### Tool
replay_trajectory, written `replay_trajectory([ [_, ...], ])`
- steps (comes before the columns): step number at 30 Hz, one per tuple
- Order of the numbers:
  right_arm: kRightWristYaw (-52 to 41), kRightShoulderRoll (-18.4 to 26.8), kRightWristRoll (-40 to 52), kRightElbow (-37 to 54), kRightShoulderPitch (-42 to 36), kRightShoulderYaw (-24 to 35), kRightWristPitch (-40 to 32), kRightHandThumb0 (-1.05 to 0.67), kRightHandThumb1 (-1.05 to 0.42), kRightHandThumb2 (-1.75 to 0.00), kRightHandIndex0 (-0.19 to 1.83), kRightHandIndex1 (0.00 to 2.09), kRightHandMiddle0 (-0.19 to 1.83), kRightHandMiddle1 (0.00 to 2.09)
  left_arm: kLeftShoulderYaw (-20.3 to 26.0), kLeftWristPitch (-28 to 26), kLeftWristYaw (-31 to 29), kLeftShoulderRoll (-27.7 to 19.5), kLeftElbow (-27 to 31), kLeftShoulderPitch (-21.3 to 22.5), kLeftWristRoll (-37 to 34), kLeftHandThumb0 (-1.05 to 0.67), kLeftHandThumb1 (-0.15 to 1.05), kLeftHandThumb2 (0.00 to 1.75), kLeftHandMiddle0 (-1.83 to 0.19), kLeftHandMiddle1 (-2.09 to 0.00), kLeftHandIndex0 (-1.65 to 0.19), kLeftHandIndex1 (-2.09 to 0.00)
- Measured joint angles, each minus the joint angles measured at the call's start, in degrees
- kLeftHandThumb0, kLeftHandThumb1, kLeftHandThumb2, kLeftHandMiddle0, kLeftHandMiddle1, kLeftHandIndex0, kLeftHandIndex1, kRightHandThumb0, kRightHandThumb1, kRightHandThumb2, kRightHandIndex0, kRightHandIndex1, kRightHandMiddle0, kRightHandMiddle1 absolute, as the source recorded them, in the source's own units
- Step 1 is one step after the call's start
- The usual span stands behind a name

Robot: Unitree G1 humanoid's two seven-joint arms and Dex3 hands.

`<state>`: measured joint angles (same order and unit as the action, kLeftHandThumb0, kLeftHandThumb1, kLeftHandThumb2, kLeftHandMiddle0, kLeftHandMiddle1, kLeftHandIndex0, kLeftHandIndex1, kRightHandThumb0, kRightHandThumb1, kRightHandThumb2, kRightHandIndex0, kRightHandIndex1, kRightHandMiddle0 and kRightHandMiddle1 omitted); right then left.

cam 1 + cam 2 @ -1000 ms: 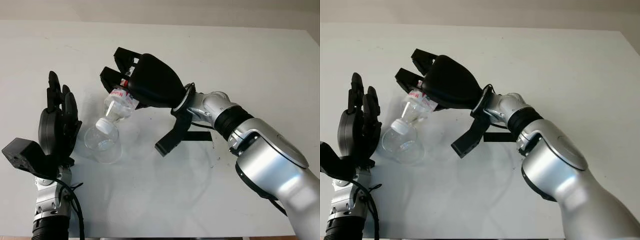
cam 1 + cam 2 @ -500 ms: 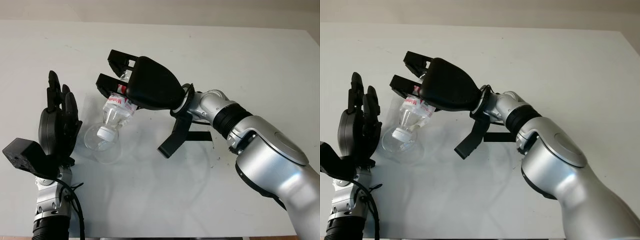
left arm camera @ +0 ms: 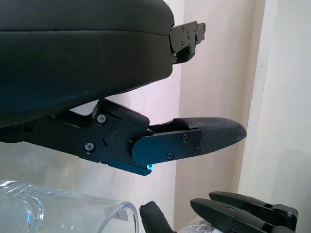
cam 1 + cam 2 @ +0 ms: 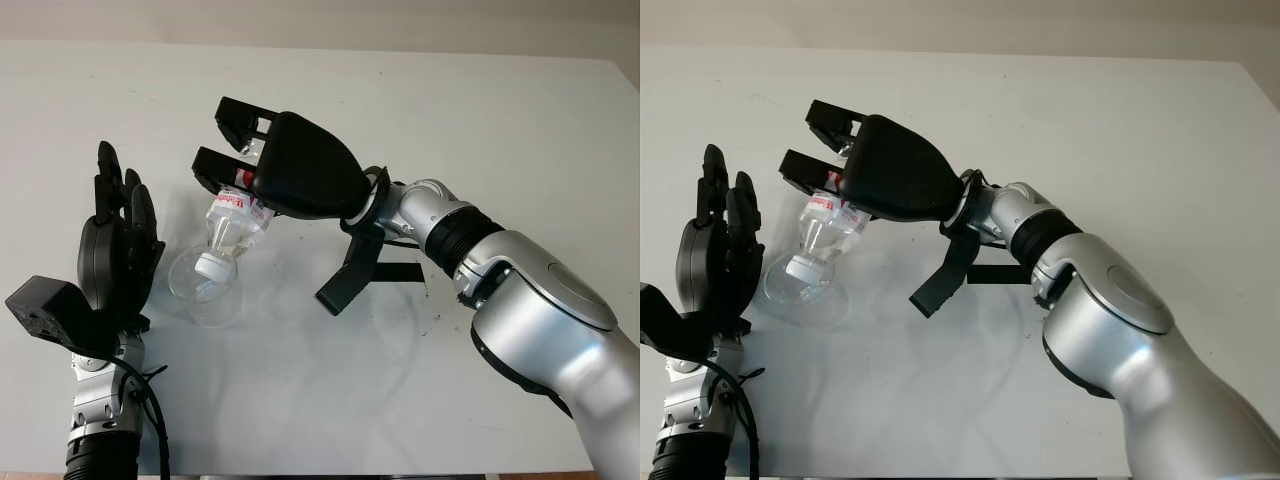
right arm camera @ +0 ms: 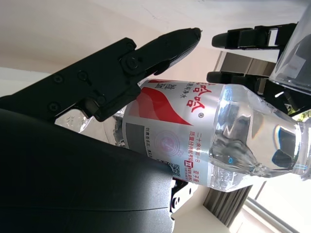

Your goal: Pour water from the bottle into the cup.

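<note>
Left eye view has my right hand [image 4: 262, 170] over the middle of the white table [image 4: 520, 120], its black fingers curled around the bottle [image 4: 232, 220] and gripping it by the labelled body. I hold the bottle tipped steeply, base up toward one o'clock and neck down toward seven o'clock, so its white cap [image 4: 208, 266] hangs just above the mouth of the cup [image 4: 205, 285]. The cap looks to be on, though I cannot be sure from this angle. The clear cup stands on the table at about eight o'clock from my right hand, directly under the bottle's neck.

My left hand [image 4: 115, 245] is raised upright just beside the cup, at its nine o'clock; it grips nothing, with the palm side turned toward the cup. Whether it touches the glass I cannot tell.

Right wrist view brings the bottle [image 5: 204, 133] close: red and white label, clear liquid in the shoulder, my fingers [image 5: 146, 53] wrapped across it. In the left wrist view the cup's clear rim [image 3: 73, 211] lies near my left hand's fingers [image 3: 194, 141].
</note>
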<state>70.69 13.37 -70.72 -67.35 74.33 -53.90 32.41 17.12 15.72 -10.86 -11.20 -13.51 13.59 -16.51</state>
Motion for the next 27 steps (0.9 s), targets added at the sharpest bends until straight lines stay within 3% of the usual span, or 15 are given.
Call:
replay_trajectory([
  [8,-10.6,-0.3,13.1,-0.3,-1.9,8.1,6.6,-0.46,-1.05,-0.27,1.22,2.09,0.96,2.09,0.0,0.1,-0.1,0.0,0.0,0.0,-0.3,-0.76,1.05,0.53,0.19,0.0,0.19,0.0],
  [15,-35.1,-0.9,33.6,-0.7,-7.5,22.4,11.9,-0.4,-1.05,-0.32,1.17,2.09,0.91,2.09,0.2,0.1,-0.1,0.0,0.0,0.0,-0.6,-0.75,1.05,0.52,0.19,0.0,0.19,0.0],
  [19,-51.6,-2.2,46.4,-0.3,-10.8,30.9,10.8,-0.39,-1.05,-0.39,1.21,2.09,0.86,2.09,0.2,0.1,-0.1,0.0,-0.1,0.0,-0.6,-0.76,1.05,0.53,0.19,0.0,0.19,0.0],
  [23,-69.8,-4.0,60.3,1.7,-14.6,40.1,5.0,-0.38,-1.05,-0.42,1.19,2.09,0.86,2.09,0.2,0.1,-0.5,-0.1,-0.1,0.0,-0.7,-0.76,1.05,0.53,0.19,0.0,0.19,0.0],
  [27,-77.1,-4.0,64.1,5.9,-18.0,43.6,-0.4,-0.38,-1.05,-0.43,1.19,2.09,0.92,2.09,0.3,0.1,-0.7,-0.1,-0.1,0.0,-0.7,-0.75,1.05,0.53,0.19,0.0,0.19,0.0],
])
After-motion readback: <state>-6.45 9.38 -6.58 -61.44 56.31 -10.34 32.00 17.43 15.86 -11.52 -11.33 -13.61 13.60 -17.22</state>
